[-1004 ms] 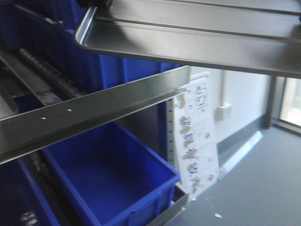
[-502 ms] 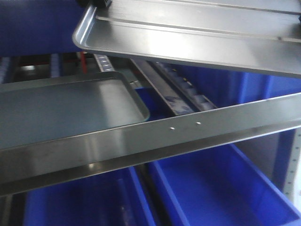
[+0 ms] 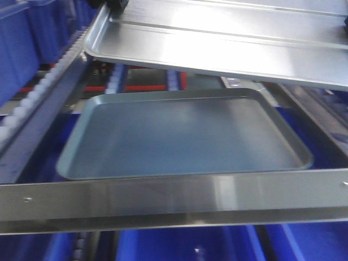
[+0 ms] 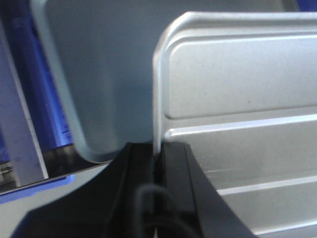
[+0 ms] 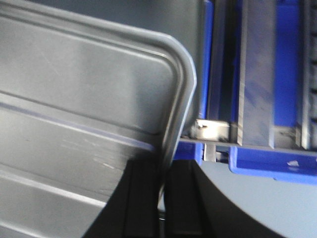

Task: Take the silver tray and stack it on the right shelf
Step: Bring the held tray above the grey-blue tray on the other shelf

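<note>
The right shelf [image 3: 174, 202] is the biggest thing here. Its wide steel front bar is near, and its white rollers [image 3: 32, 100] run along the left side. A dull grey tray [image 3: 185, 138] lies flat on the shelf, just behind the bar. The silver tray [image 3: 228, 41] is up in the air over the grey tray and does not touch it. The left gripper [image 4: 157, 154] pinches one edge, and the right gripper [image 5: 161, 172] pinches the other. So I think the grab is done. Putting the tray down and letting go are left.
</note>
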